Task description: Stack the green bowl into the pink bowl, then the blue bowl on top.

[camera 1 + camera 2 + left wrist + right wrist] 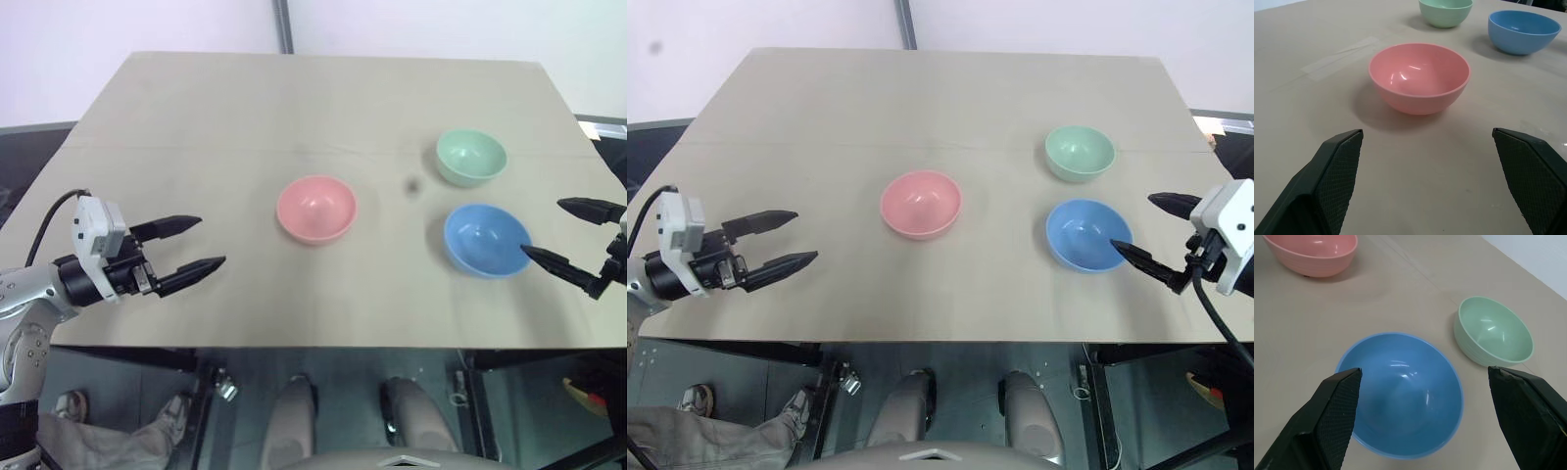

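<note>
On a beige tabletop (196,127), a glossy salmon-pink bowl (315,209) sits centrally. A mint-green bowl (471,157) lies toward the far right corner, with a sky-blue bowl (487,240) just nearer. The left gripper (186,250) and right gripper (1151,233) are held wide open and empty. The green bowl is best gripped by its rim, with the blue one avoided.

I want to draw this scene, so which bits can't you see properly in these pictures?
- Blue bowl: in the left eye view, a fingertip of the right gripper covers part of its rim.
- Right gripper: its body is cut off by that view's edge.
- Table: its underside and parts of its legs are hidden by its own top.
- Dark spot beside the green bowl: too small to identify.
</note>
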